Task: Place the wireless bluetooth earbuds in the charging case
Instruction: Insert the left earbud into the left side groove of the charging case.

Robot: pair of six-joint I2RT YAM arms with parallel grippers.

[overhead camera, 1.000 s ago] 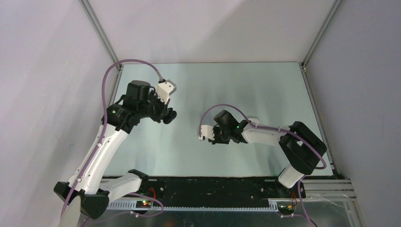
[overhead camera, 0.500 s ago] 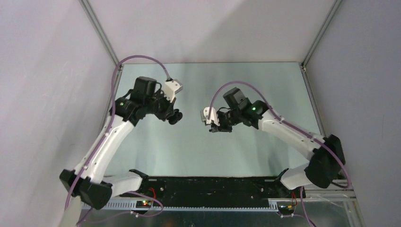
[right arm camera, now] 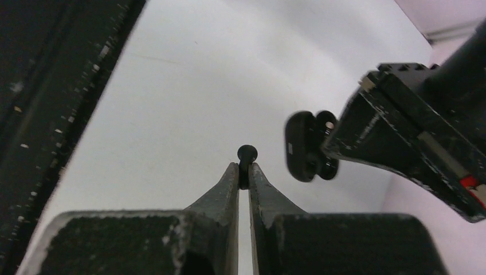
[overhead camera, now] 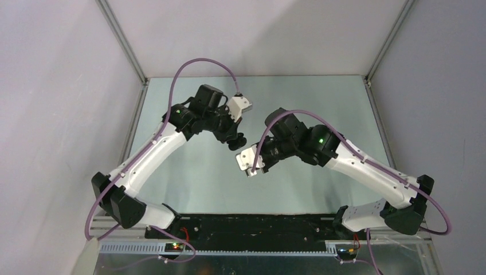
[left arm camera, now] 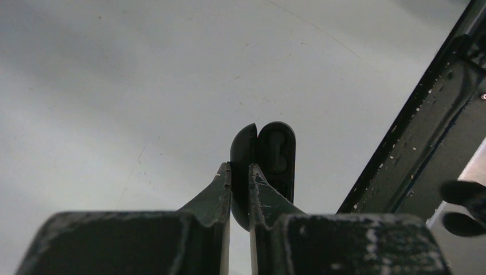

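The right tool pinches a black earbud by its very tips, the left tool pinches the open case just to its left, and a skewed push could pop the earbud free.

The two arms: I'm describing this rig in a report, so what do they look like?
The left arm and right arm have white shells and black joints, each with a green light. A purple cable runs along each to a white wrist block. The fingers are dark, tapered, scuffed.

Glossy black charging case, black earbud, pale grey-green table, purple cables
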